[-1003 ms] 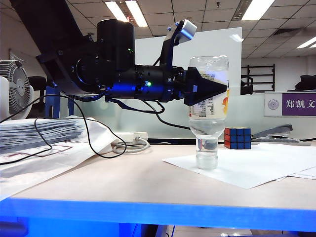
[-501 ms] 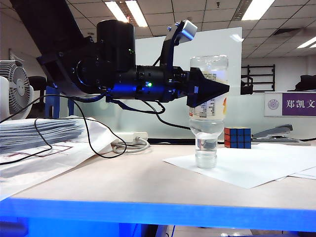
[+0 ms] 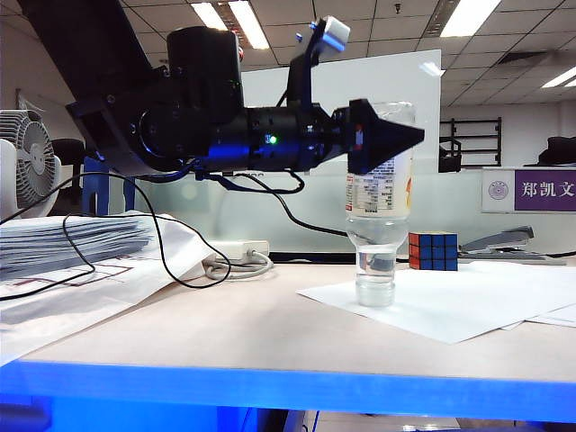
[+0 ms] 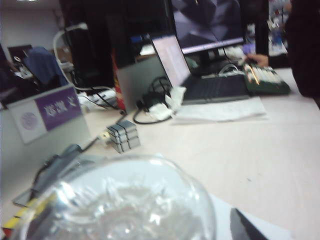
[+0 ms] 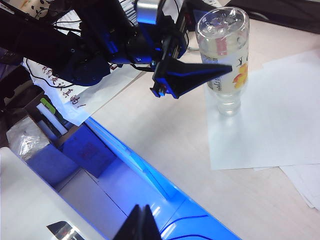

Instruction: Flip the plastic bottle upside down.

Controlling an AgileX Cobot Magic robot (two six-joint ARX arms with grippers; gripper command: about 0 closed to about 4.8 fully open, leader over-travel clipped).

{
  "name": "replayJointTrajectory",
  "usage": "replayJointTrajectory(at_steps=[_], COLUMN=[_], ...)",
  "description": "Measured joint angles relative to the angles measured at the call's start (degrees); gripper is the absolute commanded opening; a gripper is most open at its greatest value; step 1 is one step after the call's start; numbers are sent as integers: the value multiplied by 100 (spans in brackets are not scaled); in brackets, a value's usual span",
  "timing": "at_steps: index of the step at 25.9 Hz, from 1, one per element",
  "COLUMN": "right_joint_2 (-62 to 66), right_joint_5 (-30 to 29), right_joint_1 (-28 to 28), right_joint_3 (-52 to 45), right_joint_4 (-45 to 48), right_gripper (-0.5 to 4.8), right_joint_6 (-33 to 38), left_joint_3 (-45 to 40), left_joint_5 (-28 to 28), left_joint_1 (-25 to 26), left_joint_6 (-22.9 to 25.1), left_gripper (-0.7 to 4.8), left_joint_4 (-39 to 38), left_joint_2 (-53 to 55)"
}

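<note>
Small clear plastic bottle [image 3: 381, 202] standing cap-down on white paper sheet [image 3: 450, 301], label print unreadable, left gripper [image 3: 396, 135] fingers spread around its upturned base, right gripper [image 5: 142, 225] mostly cut off, fingers closed.

A purple nameplate [image 3: 544, 190] stands behind the stapler [image 3: 510, 243] and reads "郑凯文" in white characters, cut off at the frame edge; a round seal to their left is too small to read. In the left wrist view the same nameplate [image 4: 56, 108] is blurred. The plastic bottle [image 3: 381, 202], just left of the stapler, carries a white label with fine print too small to read. Red handwritten characters mark a paper sheet [image 5: 75, 97] left of the bottle, illegible
</note>
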Motion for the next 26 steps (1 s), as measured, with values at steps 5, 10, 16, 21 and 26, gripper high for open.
replayJointTrajectory(at_steps=[5,10,16,21,26], right_joint_2=[0,0,0,0,-4], right_joint_5=[-2,-2,-2,-4,-4], right_joint_1=[0,0,0,0,-2], right_joint_3=[0,0,0,0,0], right_joint_4=[0,0,0,0,0], right_gripper=[-6,-6,-6,-6,-6], right_joint_6=[0,-2,0,0,-2], left_joint_3=[0,0,2,48,46], left_joint_5=[-42,-186,-660,-922,-918], left_joint_1=[0,0,33,33,39], left_joint_6=[-138,-328,-769,-903,-1045], left_gripper=[479,479,479,479,-5], left_joint_4=[271,708,1764,1816,1816], left_joint_2=[-2,-4,-7,-212,-450])
